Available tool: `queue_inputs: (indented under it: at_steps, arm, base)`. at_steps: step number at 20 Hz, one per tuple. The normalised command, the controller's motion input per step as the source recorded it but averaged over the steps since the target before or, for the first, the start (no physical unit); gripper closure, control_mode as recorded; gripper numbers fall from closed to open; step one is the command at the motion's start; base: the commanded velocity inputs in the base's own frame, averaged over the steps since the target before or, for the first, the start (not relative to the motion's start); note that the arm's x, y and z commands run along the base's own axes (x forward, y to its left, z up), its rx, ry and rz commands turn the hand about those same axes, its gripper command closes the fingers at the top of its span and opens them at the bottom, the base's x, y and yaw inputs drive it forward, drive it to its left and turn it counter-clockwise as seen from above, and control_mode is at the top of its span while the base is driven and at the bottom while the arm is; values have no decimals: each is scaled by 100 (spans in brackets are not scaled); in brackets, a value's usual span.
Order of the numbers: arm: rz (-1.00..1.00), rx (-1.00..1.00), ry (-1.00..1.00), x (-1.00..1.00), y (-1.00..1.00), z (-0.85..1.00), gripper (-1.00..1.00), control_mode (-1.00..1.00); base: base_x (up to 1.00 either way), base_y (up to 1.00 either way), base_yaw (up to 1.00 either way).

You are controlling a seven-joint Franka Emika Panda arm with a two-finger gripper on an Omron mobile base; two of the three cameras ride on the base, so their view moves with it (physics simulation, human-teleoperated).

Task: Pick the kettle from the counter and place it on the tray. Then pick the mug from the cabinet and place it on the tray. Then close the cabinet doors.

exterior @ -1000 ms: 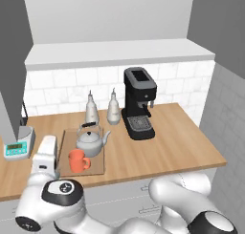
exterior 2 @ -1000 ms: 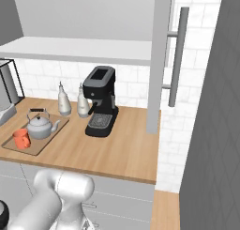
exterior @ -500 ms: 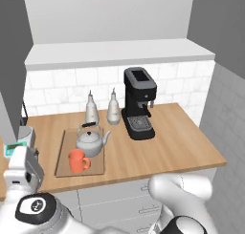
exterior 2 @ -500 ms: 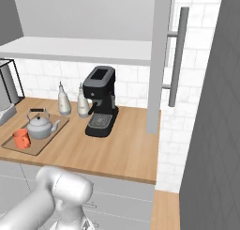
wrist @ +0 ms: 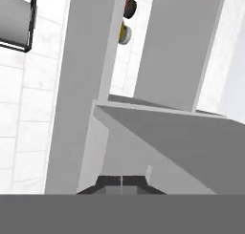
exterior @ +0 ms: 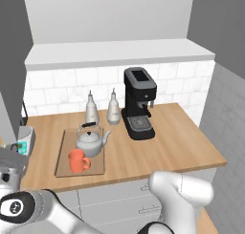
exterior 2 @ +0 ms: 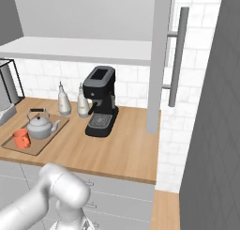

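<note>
You have the kettle (exterior: 91,142) and the mug (exterior: 77,161) both on the tray (exterior: 62,154), which lies toward the left end of the counter (exterior: 167,147); the mug sits at the tray's front edge, the kettle just behind it. Two bottles (exterior: 92,109) stand at the tray's back edge, with the coffee machine (exterior: 139,104) to their right. Your gripper (wrist: 121,181) has its jaws together, holding nothing, and points up at the cabinet (wrist: 162,128). The right door (exterior 2: 158,60) stands open, edge-on, its bar handle (exterior 2: 177,55) facing right
</note>
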Motion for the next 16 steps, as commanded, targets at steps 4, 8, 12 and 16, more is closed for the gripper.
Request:
queue_inputs:
  at_steps: [4,8,12,16]
  arm:
    - [-4,-8,-15,0,97,2,100,-100]
    - [-3,-8,-9,3,85,0,100,-100]
    - [-3,0,-8,7,45,21,100,-100]
    - [-11,1,-12,0,0,64,100,-100]
  base:
    - [0,0,0]
    - [0,0,0]
    - [0,0,0]
    - [0,0,0]
